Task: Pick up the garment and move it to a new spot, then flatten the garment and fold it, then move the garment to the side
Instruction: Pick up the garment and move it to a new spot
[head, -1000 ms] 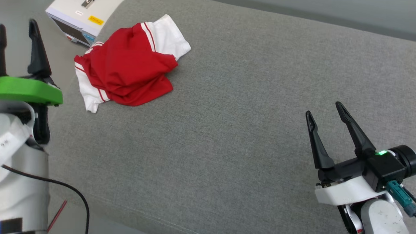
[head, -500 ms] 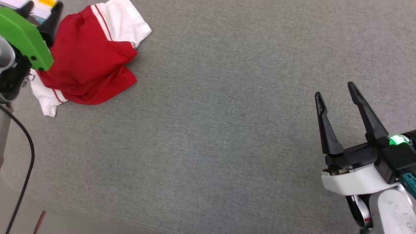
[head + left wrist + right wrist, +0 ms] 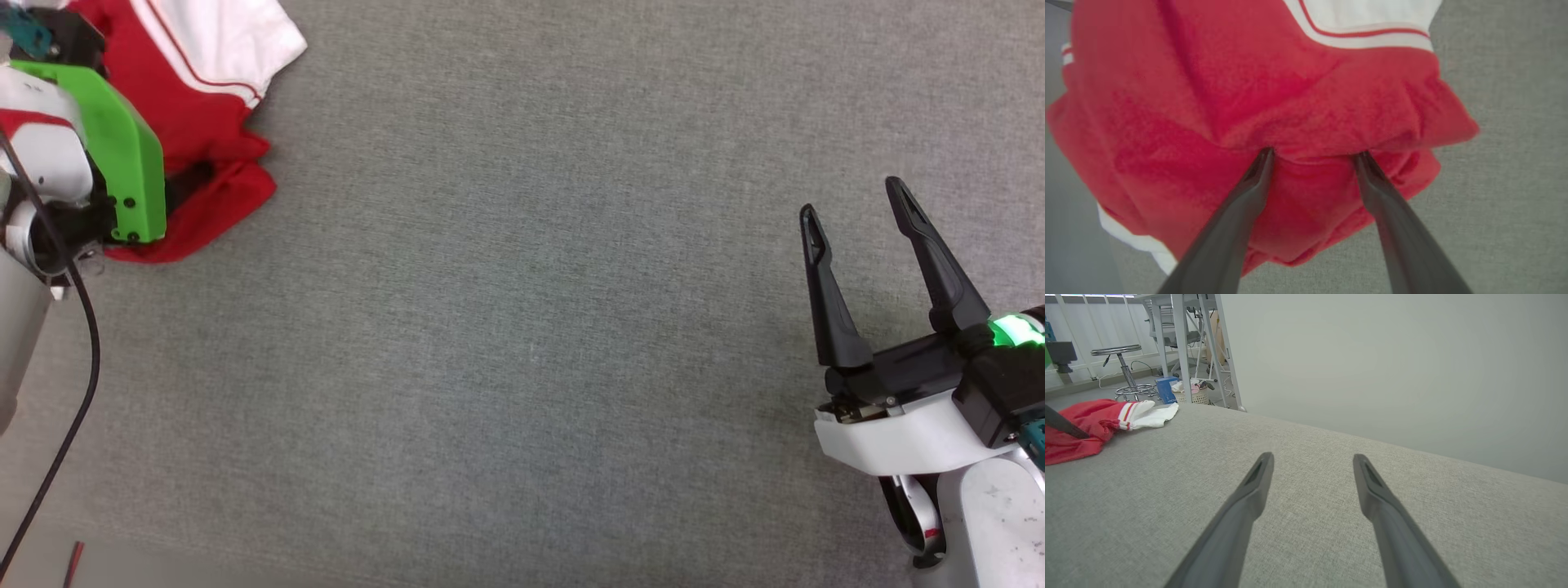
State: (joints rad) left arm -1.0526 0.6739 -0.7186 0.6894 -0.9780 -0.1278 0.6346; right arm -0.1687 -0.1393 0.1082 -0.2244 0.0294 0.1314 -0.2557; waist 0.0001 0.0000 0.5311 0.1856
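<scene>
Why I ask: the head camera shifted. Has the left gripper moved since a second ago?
Yes. In the head view the left gripper stood apart, left of the garment; now it is over it, open fingertips at the red cloth.

We can read no text, number, brand or sign at this moment. The garment (image 3: 204,49) shows us only plain red and white cloth with striped trim on the side facing up. Far off on the floor, in the right wrist view, stands a blue box (image 3: 1166,390); any print on it is too small for us to make out.
</scene>
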